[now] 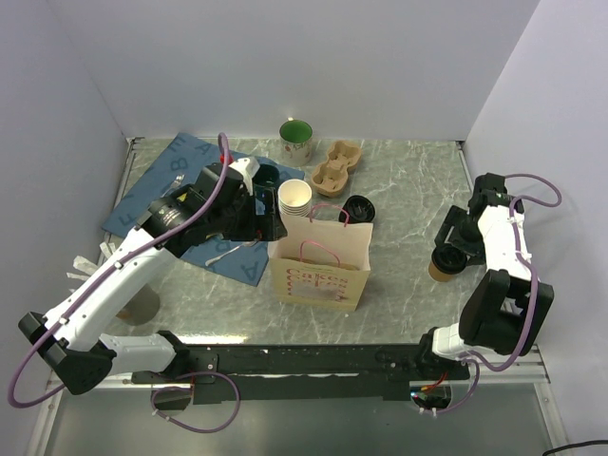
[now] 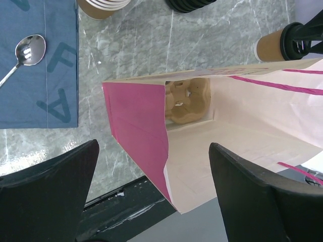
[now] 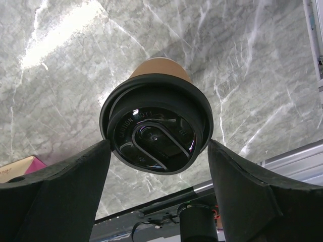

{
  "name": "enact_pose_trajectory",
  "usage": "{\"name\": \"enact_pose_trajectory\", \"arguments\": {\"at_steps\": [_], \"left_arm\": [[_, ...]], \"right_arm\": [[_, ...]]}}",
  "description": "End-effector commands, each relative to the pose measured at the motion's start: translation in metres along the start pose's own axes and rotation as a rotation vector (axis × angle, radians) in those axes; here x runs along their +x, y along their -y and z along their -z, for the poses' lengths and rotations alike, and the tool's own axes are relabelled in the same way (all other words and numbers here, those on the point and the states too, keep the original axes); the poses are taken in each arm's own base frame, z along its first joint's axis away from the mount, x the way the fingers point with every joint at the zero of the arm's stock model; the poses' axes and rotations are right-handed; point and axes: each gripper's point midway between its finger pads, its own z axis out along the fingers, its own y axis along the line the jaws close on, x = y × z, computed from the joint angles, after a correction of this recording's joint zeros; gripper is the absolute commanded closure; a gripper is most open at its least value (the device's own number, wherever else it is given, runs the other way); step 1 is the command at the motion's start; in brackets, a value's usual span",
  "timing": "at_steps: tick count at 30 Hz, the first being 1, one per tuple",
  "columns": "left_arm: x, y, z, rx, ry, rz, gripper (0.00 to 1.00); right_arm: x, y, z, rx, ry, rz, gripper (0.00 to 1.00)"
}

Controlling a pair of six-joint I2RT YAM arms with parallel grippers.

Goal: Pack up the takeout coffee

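The takeout coffee (image 3: 156,121) stands on the marble table (image 3: 60,75) over on the right side, well apart from the paper bag (image 1: 320,275). My right gripper (image 3: 159,145) straddles its black lid with fingers spread wide; I cannot tell whether they touch it. My left gripper (image 2: 154,146) hangs wide open at the bag's mouth, where a cardboard cup carrier (image 2: 186,101) lies inside.

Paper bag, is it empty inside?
Not empty. Looking into the open paper bag, a brown cup carrier lies at its bottom.
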Motion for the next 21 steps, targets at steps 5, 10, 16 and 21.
{"name": "enact_pose_trajectory", "arguments": {"at_steps": [5, 10, 16, 21], "left_arm": [[-0.009, 0.010, 0.005, 0.046, 0.041, 0.013, 0.03], [-0.006, 0.009, 0.003, 0.048, 0.028, 0.009, 0.03], [-0.011, 0.012, 0.003, 0.051, 0.033, -0.005, 0.03], [-0.010, 0.011, 0.002, 0.050, 0.026, -0.011, 0.03]], "right_arm": [[-0.005, 0.008, 0.014, 0.031, 0.032, 0.009, 0.12], [-0.007, 0.011, 0.021, 0.038, 0.051, 0.038, 0.11], [-0.011, 0.007, 0.027, 0.010, 0.068, 0.045, 0.10], [-0.016, 0.001, 0.033, -0.017, 0.088, 0.056, 0.12]]}}
